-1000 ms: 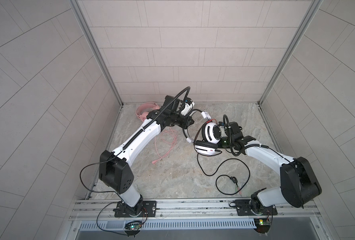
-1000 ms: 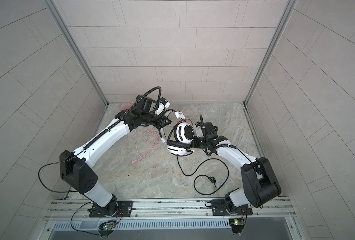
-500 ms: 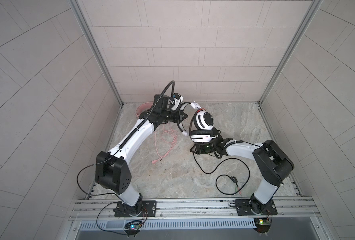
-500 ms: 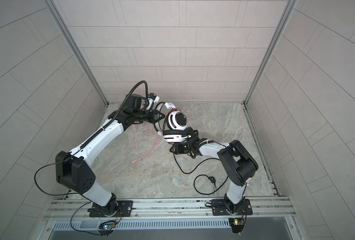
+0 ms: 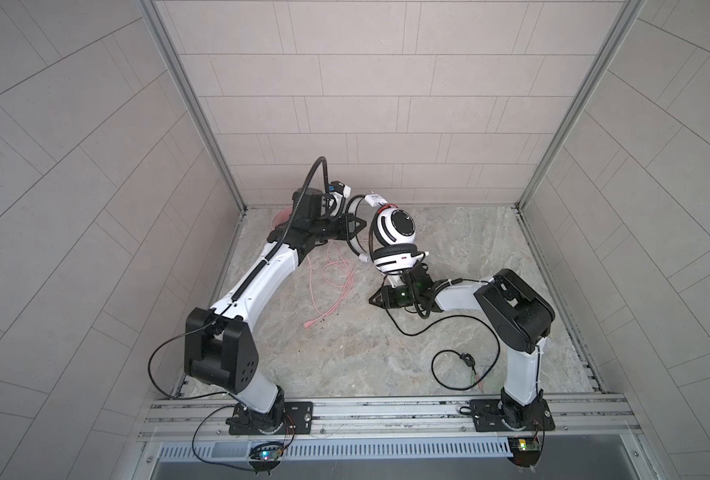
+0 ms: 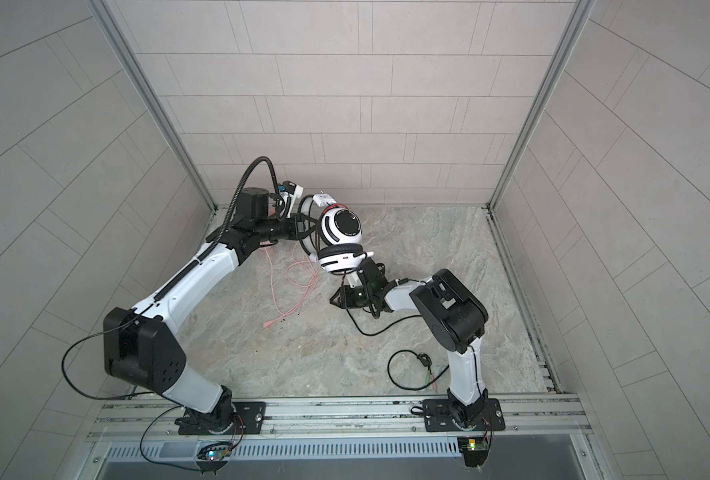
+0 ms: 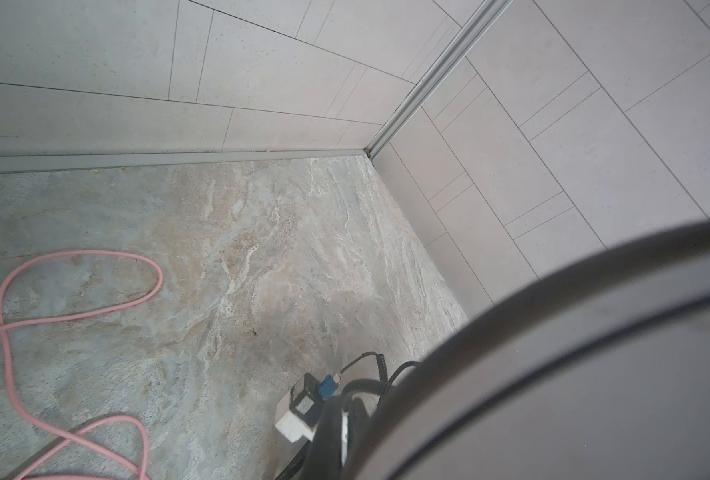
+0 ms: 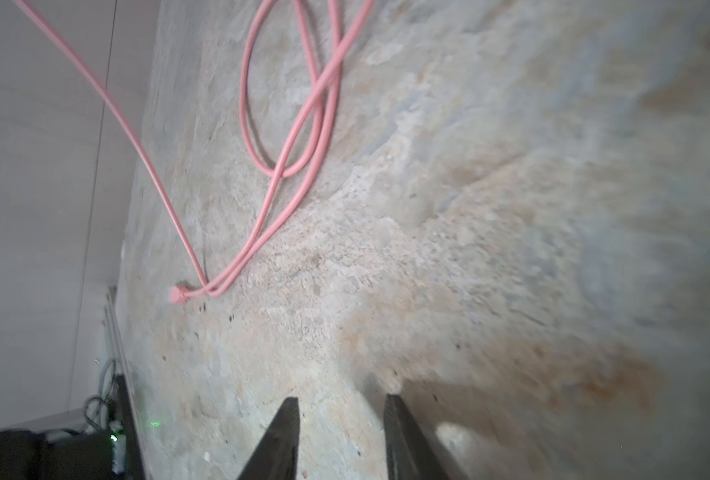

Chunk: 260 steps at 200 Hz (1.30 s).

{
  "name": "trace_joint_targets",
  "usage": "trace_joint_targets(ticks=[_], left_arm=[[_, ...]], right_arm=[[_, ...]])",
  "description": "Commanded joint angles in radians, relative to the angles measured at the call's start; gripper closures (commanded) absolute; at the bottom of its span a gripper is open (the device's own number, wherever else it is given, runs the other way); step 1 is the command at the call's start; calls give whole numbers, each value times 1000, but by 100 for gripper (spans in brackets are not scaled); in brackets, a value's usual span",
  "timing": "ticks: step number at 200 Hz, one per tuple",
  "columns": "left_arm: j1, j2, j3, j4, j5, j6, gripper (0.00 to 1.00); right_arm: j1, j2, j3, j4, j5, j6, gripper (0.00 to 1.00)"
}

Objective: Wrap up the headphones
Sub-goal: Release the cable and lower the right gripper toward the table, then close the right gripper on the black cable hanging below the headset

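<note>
The white-and-black headphones point(image 5: 394, 227) point(image 6: 342, 229) hang in the air near the back, one ear cup above the other. My left gripper point(image 5: 352, 226) point(image 6: 303, 229) is shut on their thin black headband point(image 5: 355, 243), which fills the left wrist view as a blurred grey arc point(image 7: 552, 332). Their black cable point(image 5: 461, 365) drops over my right wrist and loops on the floor. My right gripper point(image 5: 376, 300) point(image 8: 341, 405) lies low under the lower cup, pointing left, open with only floor between its fingers. The pink headphones point(image 5: 280, 216) are mostly hidden behind my left arm.
The pink cable point(image 5: 336, 286) point(image 8: 295, 124) lies in loose loops on the stone floor left of my right gripper, its plug point(image 8: 177, 294) nearest the front. Tiled walls close in the back and both sides. A metal rail point(image 5: 386, 411) runs along the front.
My left gripper has carried the headphones up and toward the back left. My right gripper has left the ear cup's side, dropped below it near the floor, and its jaws have narrowed.
</note>
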Motion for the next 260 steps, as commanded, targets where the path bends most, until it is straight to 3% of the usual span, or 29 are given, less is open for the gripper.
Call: trace_joint_targets(ticks=[1, 32, 75, 158, 260], left_arm=[[35, -38, -9, 115, 43, -87, 100], [83, -27, -29, 156, 28, -144, 100], [160, 0, -71, 270, 39, -294, 100], [170, 30, -72, 182, -56, -246, 100], [178, 51, -33, 28, -224, -244, 100]], right_arm=[[15, 7, -25, 31, -3, 31, 84], [16, -15, -103, 84, 0, 63, 96], [30, -85, -195, 98, 14, 67, 98], [99, -236, -250, -75, 142, -30, 100], [196, -365, -250, -228, 264, -56, 100]])
